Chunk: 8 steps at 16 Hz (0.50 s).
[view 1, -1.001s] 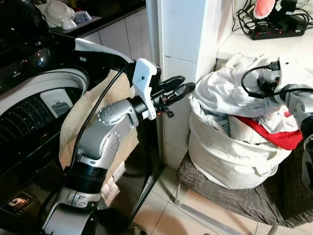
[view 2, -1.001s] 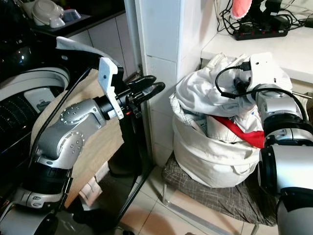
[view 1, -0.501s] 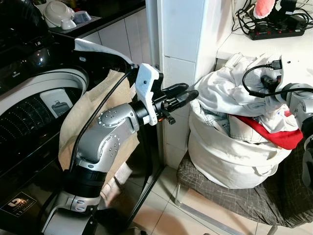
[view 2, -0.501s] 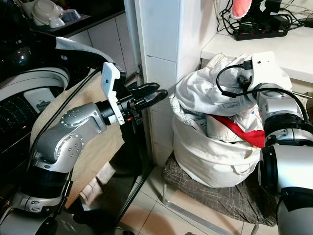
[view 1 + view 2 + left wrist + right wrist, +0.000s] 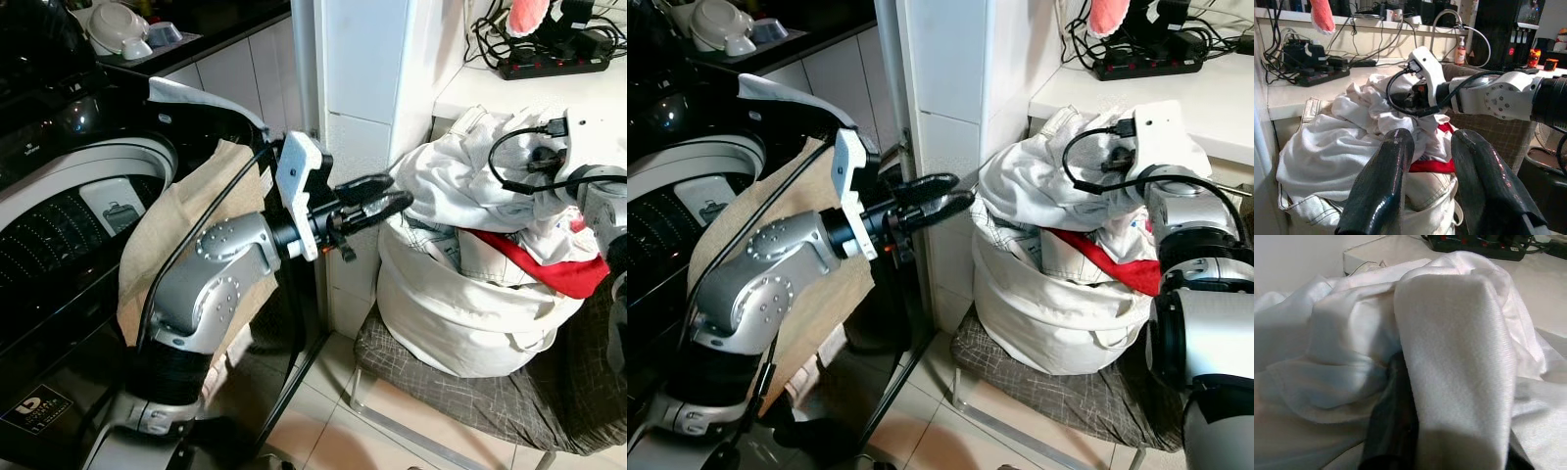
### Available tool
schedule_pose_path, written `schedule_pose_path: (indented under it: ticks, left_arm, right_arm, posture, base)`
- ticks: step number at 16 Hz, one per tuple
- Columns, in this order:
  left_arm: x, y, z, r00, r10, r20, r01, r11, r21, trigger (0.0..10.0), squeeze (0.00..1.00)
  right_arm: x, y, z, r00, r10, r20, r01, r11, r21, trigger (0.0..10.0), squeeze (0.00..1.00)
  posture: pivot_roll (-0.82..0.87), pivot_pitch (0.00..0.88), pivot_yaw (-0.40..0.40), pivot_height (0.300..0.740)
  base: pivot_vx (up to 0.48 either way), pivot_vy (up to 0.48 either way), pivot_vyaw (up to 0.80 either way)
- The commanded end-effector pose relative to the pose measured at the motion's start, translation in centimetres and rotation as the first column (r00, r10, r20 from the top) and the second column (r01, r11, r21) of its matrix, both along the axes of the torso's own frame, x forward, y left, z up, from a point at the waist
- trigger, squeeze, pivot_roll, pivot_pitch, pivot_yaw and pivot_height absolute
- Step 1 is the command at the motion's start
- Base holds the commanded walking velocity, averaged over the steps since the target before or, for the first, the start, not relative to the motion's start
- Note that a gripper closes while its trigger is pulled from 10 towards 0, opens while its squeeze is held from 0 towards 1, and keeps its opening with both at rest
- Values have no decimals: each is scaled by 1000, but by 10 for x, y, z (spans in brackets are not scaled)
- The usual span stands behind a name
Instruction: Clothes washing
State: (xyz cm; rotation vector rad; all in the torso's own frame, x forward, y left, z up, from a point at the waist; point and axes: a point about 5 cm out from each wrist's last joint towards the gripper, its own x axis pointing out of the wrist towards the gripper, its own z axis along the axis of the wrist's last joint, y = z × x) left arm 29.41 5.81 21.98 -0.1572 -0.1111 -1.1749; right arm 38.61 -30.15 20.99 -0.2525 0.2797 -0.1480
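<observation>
Heaping out of a white fabric laundry bag (image 5: 460, 313) on a grey checked chair seat (image 5: 470, 387), the clothes pile (image 5: 460, 191) is mostly crumpled white cloth w/ a red garment (image 5: 549, 269) draped over the bag's rim on the robot's right. Head views: the bag sits at the foot of a white tiled pillar (image 5: 367, 108), below a white counter (image 5: 1176, 93) w/ a black power strip (image 5: 558, 61). Left gripper (image 5: 387, 196) reaches across in front of the pillar, tips just beside the pile's near edge, fingers a little apart, nothing between them. To the robot's left, a top-load washer (image 5: 69, 196) w/ a beige cloth (image 5: 176, 230) hanging over its edge. Right arm (image 5: 1181, 211) leans onto the top of the pile; its gripper end is sunk in the cloth.

Left wrist view: two black fingers (image 5: 1383, 181) spread, gap empty, aimed at the pile. It adds the far side: the right arm's wrist (image 5: 1425, 88) w/ its black cable lying on top of the whites, the red piece under it, the counter behind.

Right wrist view: close on folds of white fabric (image 5: 1449, 357); one black finger (image 5: 1393, 431) partly wrapped by cloth, the other covered, so can't tell whether it's pinching the fabric or not.
</observation>
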Motion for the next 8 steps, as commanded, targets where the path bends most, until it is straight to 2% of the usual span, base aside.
schedule_pose_path:
  ticks: [1, 4, 5, 7, 8]
  left_arm:
    - [-1, 1, 0, 1000, -4, 3, 4, 1000, 3, 10000, 0]
    - [0, 3, -4, 1000, 20, 0, -20, 1000, 4, 10000, 0]
    - [4, 4, -5, 997, 73, 0, -73, 997, -31, 10000, 0]
    - [8, 5, -8, 995, 104, 1, -104, 995, -3, 10000, 0]
    - [11, 6, -8, 989, 144, 20, -144, 990, -15, 10000, 0]
  right_arm:
    - [-2, -4, -1, 1000, -4, 7, 4, 1000, 31, 0, 0]
    - [0, -4, 9, 998, 9, 54, -12, 999, 43, 0, 0]
    - [0, -5, 13, 998, 13, 65, -16, 999, 48, 0, 0]
    - [-1, -8, 16, 997, -4, 72, 1, 999, 38, 0, 0]
    - [0, -9, 23, 994, -5, 105, -3, 997, 77, 0, 0]
  posture:
    - [-99, 0, 105, 740]
    - [-105, 0, 110, 740]
    - [-108, 0, 113, 740]
    - [-116, 0, 122, 740]
    - [-120, 0, 127, 740]
  base:
    - [0, 0, 0]
    - [0, 0, 0]
    - [0, 0, 0]
    - [0, 0, 0]
    - [0, 0, 0]
